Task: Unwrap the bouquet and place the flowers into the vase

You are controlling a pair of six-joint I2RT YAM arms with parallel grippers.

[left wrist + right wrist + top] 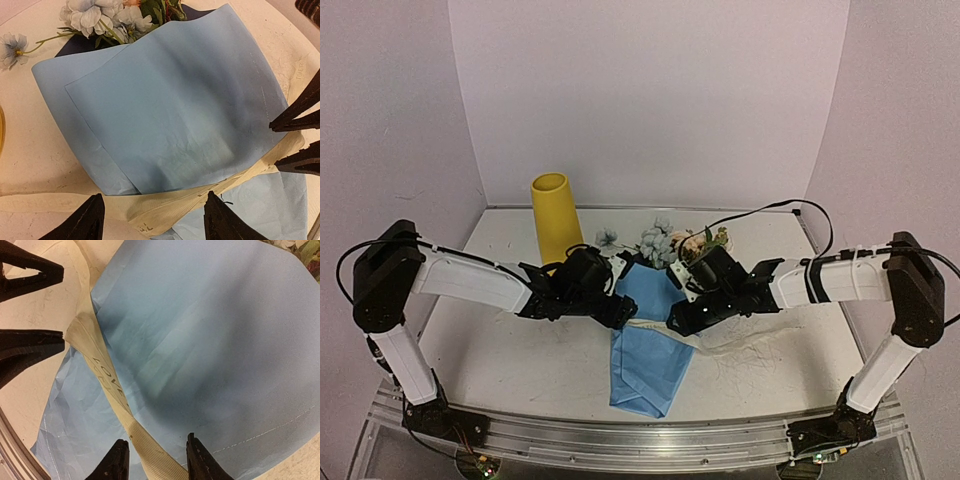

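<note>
Straddling one ribbon (150,212): left gripper (154,196) agape, right gripper (157,440), hold unclear; one bouquet (652,300), one vase (556,215).

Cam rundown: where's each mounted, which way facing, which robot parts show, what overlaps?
Top external: above and behind the arms, looking down and forward at table, vase, bouquet; left arm, right arm show whole.
Left wrist: on the left arm, looking down past the left fingers at blue paper and ribbon.
Right wrist: on the right arm, looking down past the right fingers at the same.
Shared: both wrist views hold paper, ribbon, and the other arm's fingers.
</note>
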